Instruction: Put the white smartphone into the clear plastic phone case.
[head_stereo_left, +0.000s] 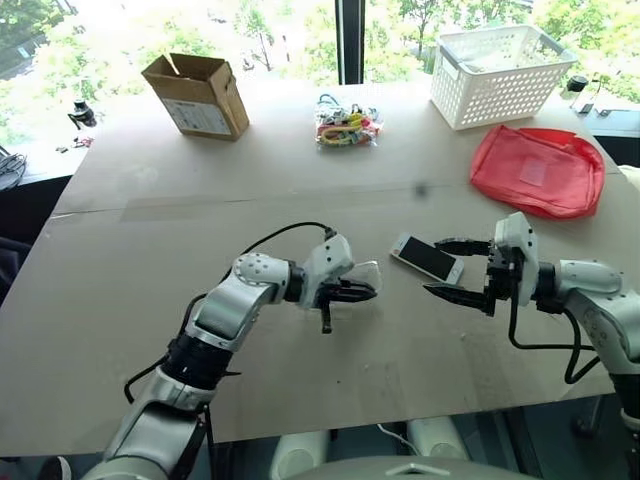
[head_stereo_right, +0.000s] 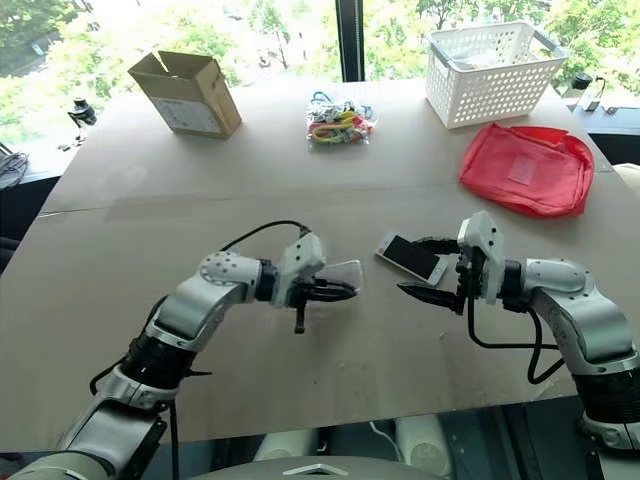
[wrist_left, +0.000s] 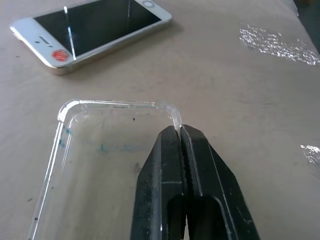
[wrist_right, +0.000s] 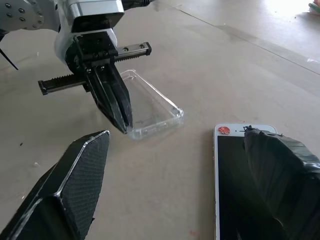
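Observation:
The white smartphone (head_stereo_left: 427, 258) lies flat on the brown table, screen up, with a red sticker at one end (wrist_left: 59, 54). The clear plastic phone case (head_stereo_left: 362, 275) sits just left of it, low over the tabletop. My left gripper (head_stereo_left: 365, 292) is shut on the case's rim, both fingers (wrist_left: 170, 165) pinched together near one corner. My right gripper (head_stereo_left: 433, 266) stands open at the phone's right end. One of its fingers (wrist_right: 280, 170) hangs over the screen, the other (wrist_right: 80, 175) is off to the side over bare table.
A cardboard box (head_stereo_left: 197, 95) stands at the back left. A bag of colourful items (head_stereo_left: 347, 125) lies at the back middle. A white basket (head_stereo_left: 500, 75) and a red pouch (head_stereo_left: 540, 168) are at the back right.

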